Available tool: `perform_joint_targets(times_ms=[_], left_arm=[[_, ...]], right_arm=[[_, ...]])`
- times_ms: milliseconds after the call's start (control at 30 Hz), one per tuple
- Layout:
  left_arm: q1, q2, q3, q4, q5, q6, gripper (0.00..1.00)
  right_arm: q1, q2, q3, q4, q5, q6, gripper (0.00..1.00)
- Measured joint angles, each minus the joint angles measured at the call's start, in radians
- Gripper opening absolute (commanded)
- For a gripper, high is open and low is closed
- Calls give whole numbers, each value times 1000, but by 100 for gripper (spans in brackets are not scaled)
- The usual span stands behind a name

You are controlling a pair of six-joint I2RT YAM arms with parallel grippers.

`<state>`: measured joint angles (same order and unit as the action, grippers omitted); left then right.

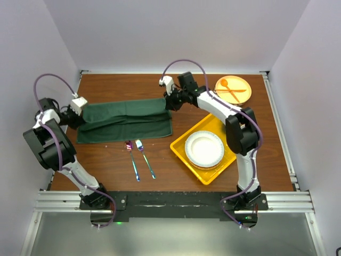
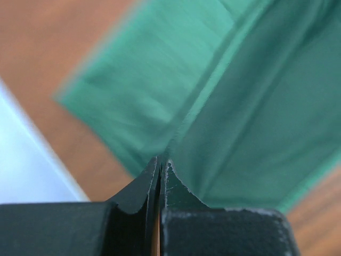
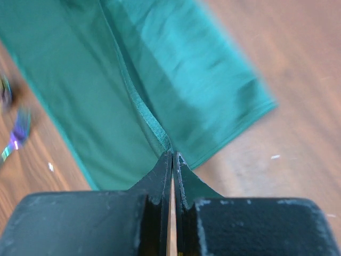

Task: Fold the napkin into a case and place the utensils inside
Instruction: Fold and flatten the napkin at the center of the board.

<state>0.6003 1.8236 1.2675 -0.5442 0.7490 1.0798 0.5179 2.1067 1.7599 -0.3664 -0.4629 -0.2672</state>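
Pinching opposite ends of the napkin (image 1: 125,120), both grippers are clenched on the cloth. Left gripper (image 2: 160,161): jaws pressed together, with a raised crease of the fabric running straight into their tips. Right gripper (image 3: 172,154): jaws likewise closed, with a stitched hem leading up into the slit between them. In the top view the napkin lies on the table (image 1: 117,85), stretched from the left gripper to the right one, across the far left part of the surface. It is dark green and matte, doubled lengthwise into a long band. Its layers are offset, so a lower strip shows along the near side, and a soft ridge runs along its length. The utensils (image 1: 134,165) lie side by side, heads just beside the napkin's near edge.
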Motion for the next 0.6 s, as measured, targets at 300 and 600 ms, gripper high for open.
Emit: perform_joint_targets(times_ms=[300, 600], left_arm=[[5, 0, -163, -50, -31, 141, 1], [43, -1, -177, -61, -42, 204, 2]], right_arm=[[32, 0, -102, -56, 11, -158, 0], [34, 0, -146, -86, 26, -226, 0]])
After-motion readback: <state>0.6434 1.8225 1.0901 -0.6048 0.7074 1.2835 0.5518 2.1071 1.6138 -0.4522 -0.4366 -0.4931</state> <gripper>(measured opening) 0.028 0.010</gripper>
